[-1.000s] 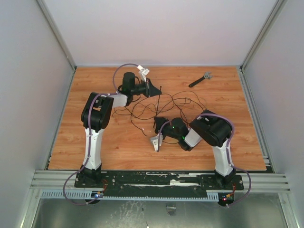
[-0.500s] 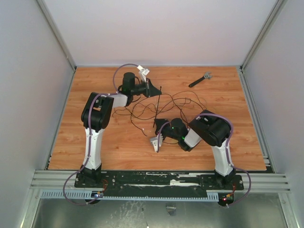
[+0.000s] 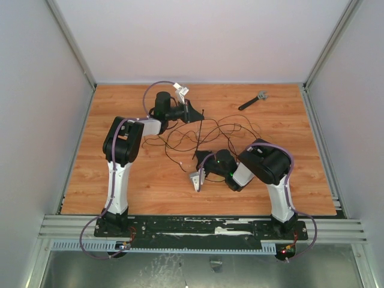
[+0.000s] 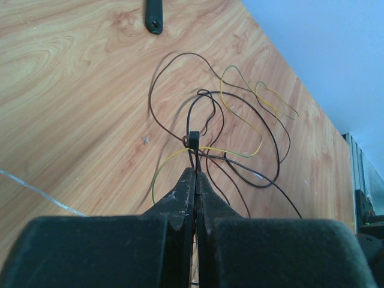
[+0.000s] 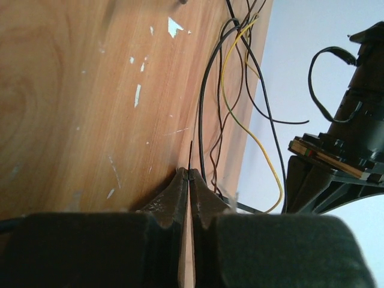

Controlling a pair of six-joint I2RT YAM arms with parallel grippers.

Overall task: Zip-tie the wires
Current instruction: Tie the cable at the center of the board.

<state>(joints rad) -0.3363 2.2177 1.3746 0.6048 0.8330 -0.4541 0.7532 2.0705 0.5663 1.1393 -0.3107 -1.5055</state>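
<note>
The wires [image 3: 235, 128] lie in loose dark loops on the wooden table between the two arms. They also show in the left wrist view [image 4: 268, 129] and the right wrist view [image 5: 204, 90], with a yellow strand among them. The zip tie [image 3: 198, 135] is a thin black strip stretched between both grippers. My left gripper [image 3: 199, 114] is shut on the strip just behind its square head [image 4: 193, 139], which sits against several wire strands. My right gripper [image 3: 197, 158] is shut on the strip's thin tail [image 5: 191, 157], low over the table.
A dark-handled wrench with a grey head [image 3: 253, 100] lies at the back right, and its handle end shows in the left wrist view [image 4: 154, 15]. White walls and metal rails close in the table on three sides. The left arm's body shows in the right wrist view [image 5: 342, 144].
</note>
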